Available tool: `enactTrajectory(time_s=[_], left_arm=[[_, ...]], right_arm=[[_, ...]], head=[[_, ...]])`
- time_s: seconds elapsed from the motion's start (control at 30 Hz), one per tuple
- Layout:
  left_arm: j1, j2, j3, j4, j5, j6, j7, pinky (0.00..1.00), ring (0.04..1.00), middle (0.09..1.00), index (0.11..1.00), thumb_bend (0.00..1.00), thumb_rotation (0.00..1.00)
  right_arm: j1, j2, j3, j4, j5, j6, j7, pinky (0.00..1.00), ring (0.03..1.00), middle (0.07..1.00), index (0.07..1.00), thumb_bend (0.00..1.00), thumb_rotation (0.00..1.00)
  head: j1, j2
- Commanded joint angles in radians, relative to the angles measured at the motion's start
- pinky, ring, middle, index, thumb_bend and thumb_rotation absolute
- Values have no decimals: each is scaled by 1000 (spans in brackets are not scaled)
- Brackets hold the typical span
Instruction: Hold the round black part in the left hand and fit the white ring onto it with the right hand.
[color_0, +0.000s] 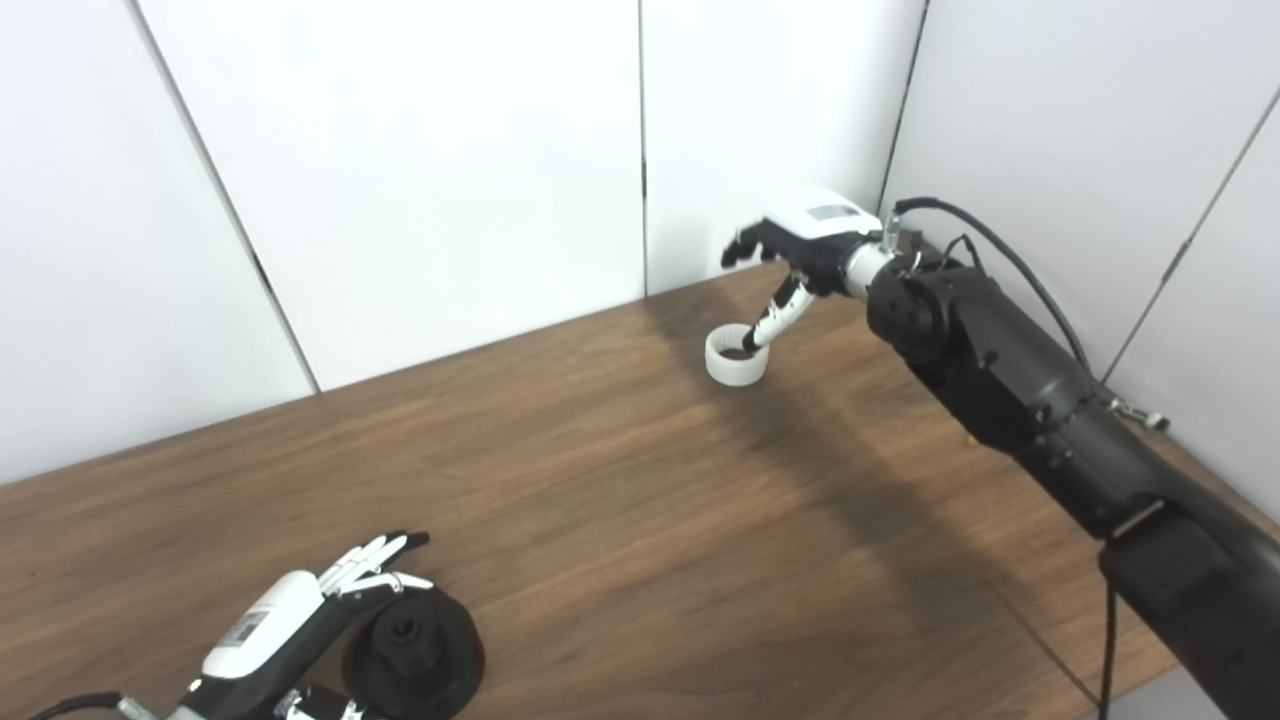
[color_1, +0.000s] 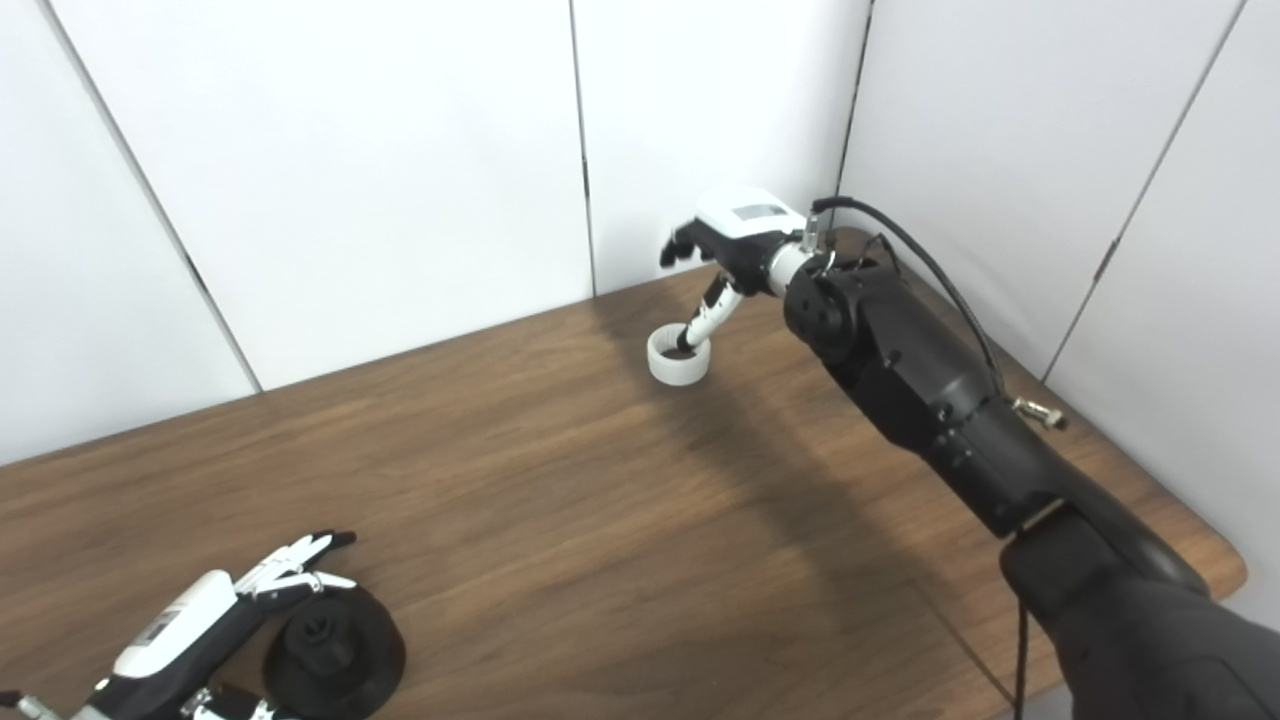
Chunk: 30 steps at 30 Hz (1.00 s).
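Surface: I see a dark wood-grain surface (color_0: 600, 480), matt, with white wall panels (color_0: 420, 170) behind it and a corner at far right.
Black part: the round black plastic part (color_0: 415, 650) sits flat at the near left edge, a wide disc with a raised hub, its axis pointing up.
Left hand: my left hand (color_0: 300, 620) rests against the disc's left side, fingers extended over its rim, not clenched on it.
White ring: the ribbed white plastic ring (color_0: 736, 357) lies slightly right of centre near the wall, opening upward.
Right hand: my right hand (color_0: 800, 250) hovers above it, 1 finger dipping into the ring; fingers apart, nothing gripped.
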Motion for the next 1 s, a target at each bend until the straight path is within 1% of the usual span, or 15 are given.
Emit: enactTrajectory(time_s=[0.0, 0.1, 0.13, 0.2, 0.27, 0.4, 0.5, 0.67, 0.83, 0.9, 0.97], left_arm=[[-15, 45, -8, 22, 25, 14, -7, 1000, 1000, 979, 485, 521, 69], [-13, 46, 1, 16, 27, 14, -12, 1000, 1000, 977, 485, 521, 68], [-12, 48, 4, 13, 29, 14, -12, 1000, 1000, 976, 485, 522, 68], [-11, 48, 6, 10, 33, 14, -12, 1000, 1000, 972, 485, 522, 67], [-9, 47, 7, 10, 33, 14, -14, 1000, 1000, 974, 485, 522, 67], [-6, 43, 8, 11, 35, 14, -20, 1000, 1000, 978, 485, 522, 68], [-2, 43, 9, 5, 35, 14, -20, 1000, 1000, 976, 485, 522, 68], [2, 45, 10, 1, 29, 14, -20, 1000, 1000, 975, 486, 522, 69], [7, 45, 16, -5, 29, 14, -22, 1000, 1000, 973, 485, 522, 67], [11, 45, 23, -10, 32, 14, -26, 1000, 1000, 975, 485, 522, 66], [15, 44, 28, -15, 32, 14, -30, 1000, 1000, 974, 485, 522, 66]], right_arm=[[-73, -44, -8, 3, -12, 11, 9, 665, 821, 855, 763, 788, 336], [-81, -44, -7, 36, 0, 18, 31, 694, 841, 875, 777, 799, 375], [-83, -42, -8, 39, 8, 29, 47, 703, 848, 882, 782, 803, 390], [-86, -41, -9, 41, 23, 54, 83, 744, 878, 910, 807, 848, 454], [-90, -42, -6, 44, 35, 76, 122, 784, 902, 942, 848, 938, 527], [-99, -43, 3, 55, 51, 115, 180, 758, 912, 971, 888, 996, 563], [-106, -45, 16, 55, 51, 148, 218, 750, 936, 993, 921, 1000, 555], [-112, -49, 32, 60, 57, 179, 256, 766, 938, 1000, 951, 1000, 511], [-114, -44, 38, 83, 73, 180, 266, 786, 956, 1000, 972, 1000, 479], [-114, -40, 45, 91, 72, 180, 263, 794, 957, 1000, 976, 1000, 439], [-113, -37, 50, 93, 70, 180, 258, 796, 956, 1000, 977, 1000, 423]], head=[[4, -1], [6, -1], [6, -1], [10, 3], [10, 3], [10, 3], [18, 8], [21, 9], [27, 13], [33, 16], [33, 16]])
